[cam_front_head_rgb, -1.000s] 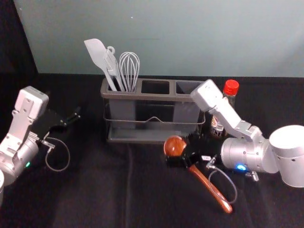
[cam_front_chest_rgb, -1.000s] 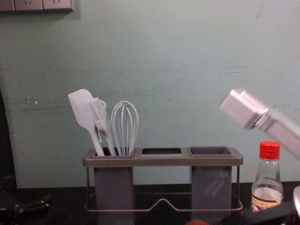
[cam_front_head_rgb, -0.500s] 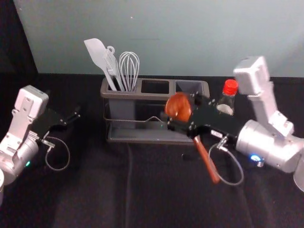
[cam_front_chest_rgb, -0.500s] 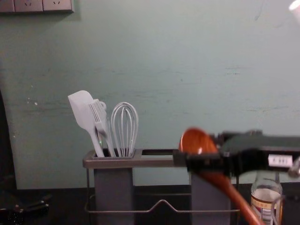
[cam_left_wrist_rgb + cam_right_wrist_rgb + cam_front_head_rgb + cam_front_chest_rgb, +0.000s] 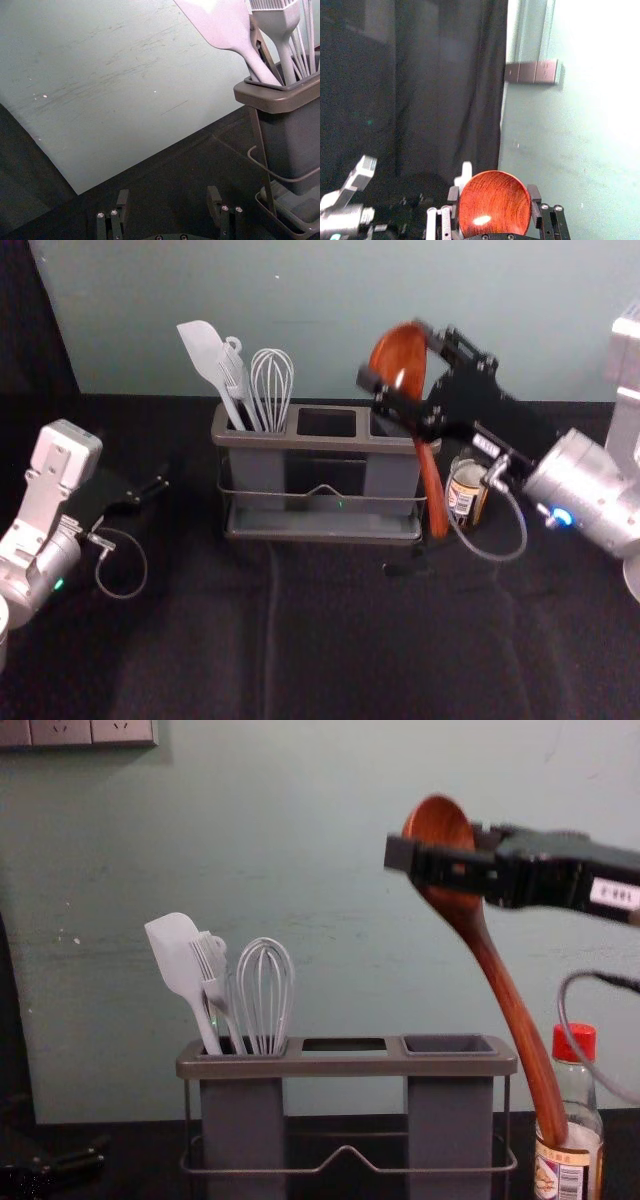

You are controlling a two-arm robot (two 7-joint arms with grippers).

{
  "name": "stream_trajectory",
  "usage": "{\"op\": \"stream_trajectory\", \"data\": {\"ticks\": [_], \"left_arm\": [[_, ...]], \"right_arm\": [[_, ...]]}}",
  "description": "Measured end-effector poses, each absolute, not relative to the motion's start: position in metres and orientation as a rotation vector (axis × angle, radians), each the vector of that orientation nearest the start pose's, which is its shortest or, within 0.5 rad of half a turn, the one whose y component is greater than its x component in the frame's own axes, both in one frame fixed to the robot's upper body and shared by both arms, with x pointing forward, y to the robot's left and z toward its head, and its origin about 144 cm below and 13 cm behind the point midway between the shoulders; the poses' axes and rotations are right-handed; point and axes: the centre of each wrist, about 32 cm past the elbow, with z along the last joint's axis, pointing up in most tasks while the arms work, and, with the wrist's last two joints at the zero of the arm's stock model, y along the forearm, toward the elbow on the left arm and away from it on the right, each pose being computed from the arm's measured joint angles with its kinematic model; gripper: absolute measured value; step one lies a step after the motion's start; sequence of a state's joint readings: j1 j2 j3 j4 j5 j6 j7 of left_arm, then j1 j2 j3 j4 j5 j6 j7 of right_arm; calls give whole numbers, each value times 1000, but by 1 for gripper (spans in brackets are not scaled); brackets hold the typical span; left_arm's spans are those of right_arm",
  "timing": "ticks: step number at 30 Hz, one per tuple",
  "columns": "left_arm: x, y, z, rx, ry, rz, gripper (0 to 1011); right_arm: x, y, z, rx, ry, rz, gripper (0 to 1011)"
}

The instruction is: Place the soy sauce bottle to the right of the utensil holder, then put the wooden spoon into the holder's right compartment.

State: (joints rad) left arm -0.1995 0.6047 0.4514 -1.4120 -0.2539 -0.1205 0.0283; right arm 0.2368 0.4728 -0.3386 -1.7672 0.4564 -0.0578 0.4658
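- Utensil holder (image 5: 345,1065), one, with three compartments: you find the tools standing in the left compartment; the right compartment (image 5: 450,1044) has nothing rising above its rim.
- Tools, at least three, pale: one spatula (image 5: 175,955), one brush (image 5: 208,960), one whisk (image 5: 265,990). A further piece shows behind the brush; you cannot tell its kind.
- Soy sauce bottle (image 5: 569,1120), one, red-capped, upright, just beside the holder on its right.
- Wooden spoon (image 5: 500,982), one, raised outside the holder, bowl uppermost, handle slanting down and right. In the chest view its handle end crosses the bottle; you cannot tell whether they touch.
- Between views: the chest view gives you the bottle's red cap, while the right arm covers it in the head view. Your right wrist view adds a dark curtain (image 5: 420,75) beside the wall.
- Right gripper (image 5: 393,352), one, at work above the holder's right end: its two fingers close on opposite sides of the spoon's bowl, parted by the bowl's width. The arm reaches in from your right, gripper pointing inward and up.
- Left gripper (image 5: 158,486), one, idle at the left, well apart from the holder, angled inward; its fingers stand wide apart with nothing between them.
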Motion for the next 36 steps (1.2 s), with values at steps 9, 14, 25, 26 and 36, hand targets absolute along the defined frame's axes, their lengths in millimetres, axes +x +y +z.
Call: {"op": "stream_trajectory", "data": {"ticks": [9, 14, 25, 26, 36], "left_arm": [[489, 310, 1140, 304, -285, 1248, 1005], [489, 310, 1140, 304, -285, 1248, 1005], [489, 310, 1140, 304, -285, 1248, 1005], [489, 310, 1140, 304, -285, 1248, 1005], [489, 310, 1140, 304, -285, 1248, 1005]], "right_arm": [[520, -237, 1277, 228, -322, -709, 837], [534, -233, 1285, 240, -335, -715, 837], [567, -223, 1289, 224, -334, -753, 837], [569, -222, 1289, 222, -332, -754, 837], [591, -215, 1287, 202, -315, -765, 837]]}}
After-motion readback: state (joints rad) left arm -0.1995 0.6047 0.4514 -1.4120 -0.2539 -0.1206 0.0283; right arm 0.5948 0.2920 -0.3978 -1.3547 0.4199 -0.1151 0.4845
